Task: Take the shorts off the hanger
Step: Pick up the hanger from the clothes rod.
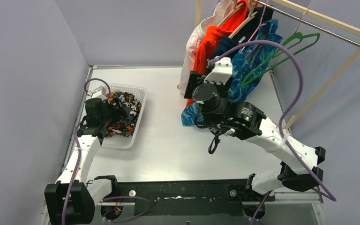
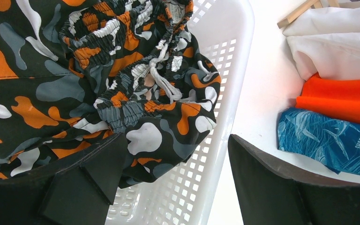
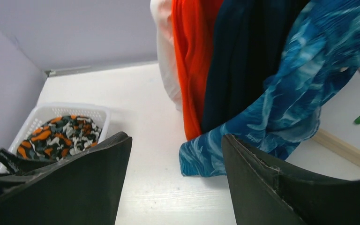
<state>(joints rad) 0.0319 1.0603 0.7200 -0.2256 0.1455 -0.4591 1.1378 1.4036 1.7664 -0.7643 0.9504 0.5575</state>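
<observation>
The camouflage shorts point(image 1: 122, 112) lie bunched in a white basket point(image 1: 139, 93). My left gripper point(image 1: 116, 107) hovers over them, open; in the left wrist view point(image 2: 173, 159) one finger point(image 2: 93, 173) rests against the camouflage fabric point(image 2: 122, 79). White point(image 1: 190, 56), orange point(image 1: 208, 42), navy point(image 1: 225, 47) and teal-blue shorts point(image 1: 251, 77) hang from the rail at the back right. My right gripper point(image 1: 197, 82) is open and empty beside them. In the right wrist view point(image 3: 176, 145) the teal shorts' lower end point(image 3: 286, 93) lies just ahead of the right finger point(image 3: 262, 178).
A wooden rack point(image 1: 328, 21) with a slanted leg point(image 1: 328, 84) stands at the back right, and its base bar point(image 3: 342, 145) lies on the table. A green hanger point(image 1: 281, 54) hangs to the right of the shorts. Purple walls close in the left and back.
</observation>
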